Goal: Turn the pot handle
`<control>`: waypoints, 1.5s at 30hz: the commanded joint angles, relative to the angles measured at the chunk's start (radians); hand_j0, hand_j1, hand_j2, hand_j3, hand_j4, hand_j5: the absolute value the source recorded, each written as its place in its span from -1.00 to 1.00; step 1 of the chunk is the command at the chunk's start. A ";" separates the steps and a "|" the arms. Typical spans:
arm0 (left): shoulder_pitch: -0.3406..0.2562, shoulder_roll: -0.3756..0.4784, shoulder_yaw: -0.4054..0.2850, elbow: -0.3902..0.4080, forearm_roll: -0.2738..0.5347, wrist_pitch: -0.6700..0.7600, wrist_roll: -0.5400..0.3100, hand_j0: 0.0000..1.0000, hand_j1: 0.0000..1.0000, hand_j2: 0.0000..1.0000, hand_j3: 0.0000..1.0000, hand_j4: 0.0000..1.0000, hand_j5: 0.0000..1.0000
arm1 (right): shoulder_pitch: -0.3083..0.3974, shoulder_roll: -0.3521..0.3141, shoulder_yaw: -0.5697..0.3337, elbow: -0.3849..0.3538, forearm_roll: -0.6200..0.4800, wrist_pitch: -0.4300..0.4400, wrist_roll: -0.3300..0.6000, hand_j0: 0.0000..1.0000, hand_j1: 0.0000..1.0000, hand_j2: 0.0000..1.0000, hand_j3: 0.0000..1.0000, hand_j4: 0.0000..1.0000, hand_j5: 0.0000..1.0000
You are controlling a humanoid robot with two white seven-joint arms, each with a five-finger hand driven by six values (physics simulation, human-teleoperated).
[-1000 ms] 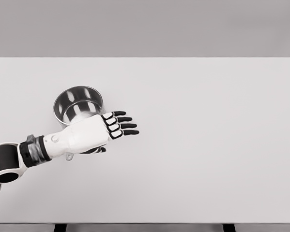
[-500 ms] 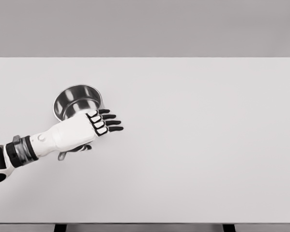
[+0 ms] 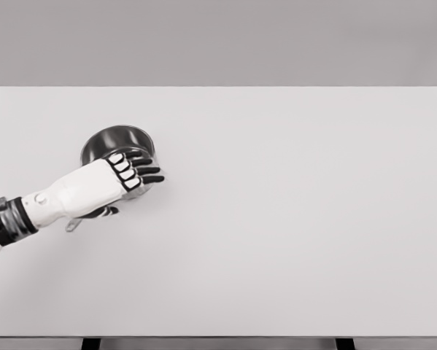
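Observation:
A round steel pot (image 3: 114, 140) stands on the left part of the white table (image 3: 291, 219). Its long handle runs toward me under my left hand; only the handle's tip (image 3: 72, 226) shows, below the forearm. My left hand (image 3: 139, 170) lies flat over the pot's near rim and the handle, palm down. The fingers are stretched out to the right and hold nothing, with the dark thumb (image 3: 105, 213) tucked under the palm beside the handle. Whether the palm touches the handle is hidden. The right arm is out of view.
The table's front edge runs along the bottom of the picture, with two dark legs (image 3: 91, 343) below it. A plain grey wall stands behind the table.
My left hand has drawn back to the left and up over the pot's near rim. The handle tip has swung left with it. The pot bowl stays in place.

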 commanded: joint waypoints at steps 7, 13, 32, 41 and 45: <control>0.000 0.008 0.046 0.059 0.007 0.000 0.001 1.00 1.00 1.00 1.00 1.00 1.00 | 0.000 0.000 0.000 0.000 0.000 0.000 0.001 1.00 1.00 1.00 1.00 1.00 1.00; 0.000 0.012 0.066 0.093 0.005 0.000 0.001 1.00 1.00 1.00 1.00 1.00 1.00 | -0.002 0.000 0.000 0.000 0.000 0.000 0.001 1.00 1.00 1.00 1.00 1.00 1.00; -0.058 0.014 0.131 0.248 -0.013 0.000 -0.001 1.00 1.00 1.00 1.00 1.00 1.00 | -0.002 0.000 0.000 0.000 0.000 0.000 0.001 1.00 1.00 1.00 1.00 1.00 1.00; -0.094 0.006 0.131 0.297 -0.041 0.000 -0.001 1.00 1.00 1.00 1.00 1.00 1.00 | -0.002 0.000 0.000 0.000 0.000 0.000 0.000 1.00 1.00 1.00 1.00 1.00 1.00; -0.103 0.003 0.129 0.299 -0.045 0.000 -0.001 1.00 1.00 1.00 1.00 1.00 1.00 | -0.002 0.000 0.000 0.000 0.000 0.000 0.000 1.00 1.00 1.00 1.00 1.00 1.00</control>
